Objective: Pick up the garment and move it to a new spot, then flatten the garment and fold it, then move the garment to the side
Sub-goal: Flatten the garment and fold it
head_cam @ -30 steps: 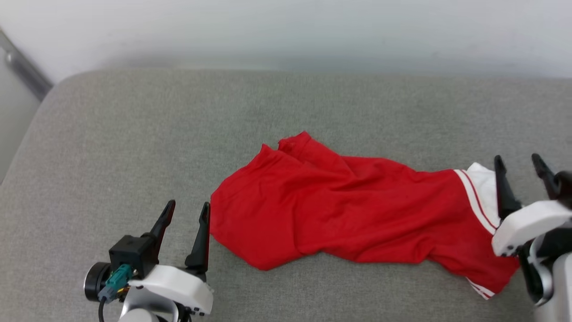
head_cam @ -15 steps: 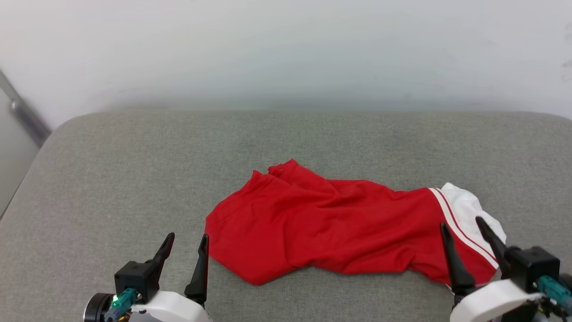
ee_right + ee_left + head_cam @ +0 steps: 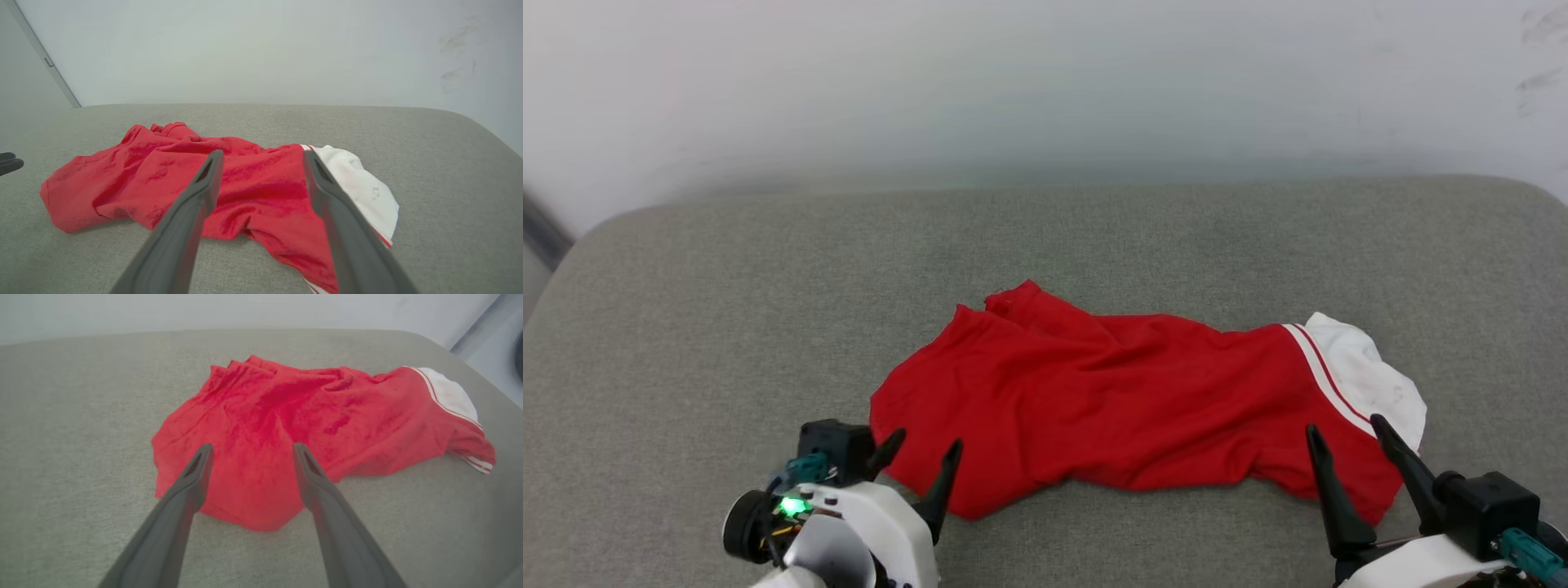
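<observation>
My left tool (image 3: pixel 929 438) has swung in since a second ago. Then it stood just off the left edge of the garment (image 3: pixel 1111 392) with its fingers pointing straight ahead. Now it is angled to the right, with its tips over the cloth's near left corner. My right tool (image 3: pixel 1343 423) has come round from beside the sleeve end to that end's near side.

Closest to me, both tools stand spread wide and neither has hold of anything. In the left wrist view the red corner shows between my two dark fingers, and whether they touch the cloth I cannot tell. In the right wrist view the right tool's fingers frame the red body next to the white sleeve (image 3: pixel 1364 376).

Just beyond the tools the garment lies crumpled on the grey padded surface (image 3: pixel 727 310), stretched from left to right across its middle. The red body takes up the left and centre, full of folds, with its back side bunched into a small ridge. At its right end a red-and-white striped trim (image 3: pixel 1319 376) joins the white sleeve, which lies rumpled. No lettering or number can be seen.

Behind the garment the surface runs back bare to its rounded far edge, where a pale wall (image 3: pixel 1045 82) rises.
</observation>
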You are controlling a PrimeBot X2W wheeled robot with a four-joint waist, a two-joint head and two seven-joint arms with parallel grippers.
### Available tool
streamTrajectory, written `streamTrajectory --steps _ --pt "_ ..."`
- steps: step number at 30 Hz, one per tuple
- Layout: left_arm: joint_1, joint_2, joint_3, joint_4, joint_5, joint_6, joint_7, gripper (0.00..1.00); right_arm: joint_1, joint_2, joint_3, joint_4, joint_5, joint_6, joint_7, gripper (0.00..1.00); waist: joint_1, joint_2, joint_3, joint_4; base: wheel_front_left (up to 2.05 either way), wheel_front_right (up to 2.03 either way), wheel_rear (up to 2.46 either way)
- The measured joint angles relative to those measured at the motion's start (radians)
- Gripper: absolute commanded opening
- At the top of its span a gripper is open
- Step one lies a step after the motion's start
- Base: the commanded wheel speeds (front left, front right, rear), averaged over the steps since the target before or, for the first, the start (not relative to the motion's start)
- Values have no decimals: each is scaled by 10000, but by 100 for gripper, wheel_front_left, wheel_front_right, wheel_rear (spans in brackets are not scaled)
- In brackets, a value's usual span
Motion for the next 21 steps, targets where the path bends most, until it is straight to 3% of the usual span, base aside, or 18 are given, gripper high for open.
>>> streamTrajectory --steps 6,18,21 --pt "-1010 255 -874 345 -46 -798 1912 100 -276 10 111 27 209 0 -167 100 0 0 655 -244 0 0 0" --pt "-2203 272 -2088 1703 117 -2050 3843 100 -848 13 232 562 571 0 -623 100 0 0 1693 -627 0 0 0" --pt "-2375 251 -2151 1906 42 -2232 3960 0 -936 13 232 692 617 0 -692 100 0 0 1730 -679 0 0 0"
